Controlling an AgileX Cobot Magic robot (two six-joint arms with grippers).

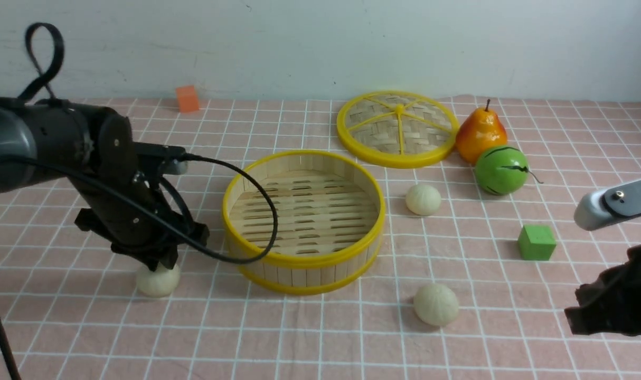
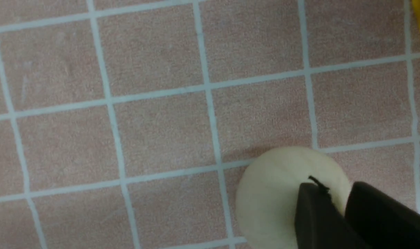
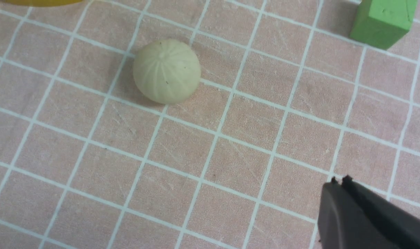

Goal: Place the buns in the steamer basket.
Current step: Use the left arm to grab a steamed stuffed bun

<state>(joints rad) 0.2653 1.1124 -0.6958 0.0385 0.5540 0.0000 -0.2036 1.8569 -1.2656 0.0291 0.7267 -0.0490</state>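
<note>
Three cream-white buns lie on the pink checked cloth: one [image 1: 158, 279] left of the steamer basket [image 1: 299, 259], one [image 1: 423, 199] to its right, one [image 1: 435, 304] at the front right. The basket holds nothing. My left gripper [image 1: 159, 262] hangs right on top of the left bun [image 2: 272, 193], its jaws only a narrow gap apart [image 2: 336, 190] and not around the bun. My right gripper [image 1: 573, 319] is shut and empty [image 3: 338, 180], raised at the right, apart from the front bun [image 3: 166, 71].
The flat woven lid [image 1: 398, 126] lies behind the basket. A pear [image 1: 480, 134] and a green striped fruit [image 1: 501, 170] sit at the back right. A green cube [image 1: 536, 243] [image 3: 383, 20] is near my right arm. An orange cube [image 1: 187, 98] is far back left.
</note>
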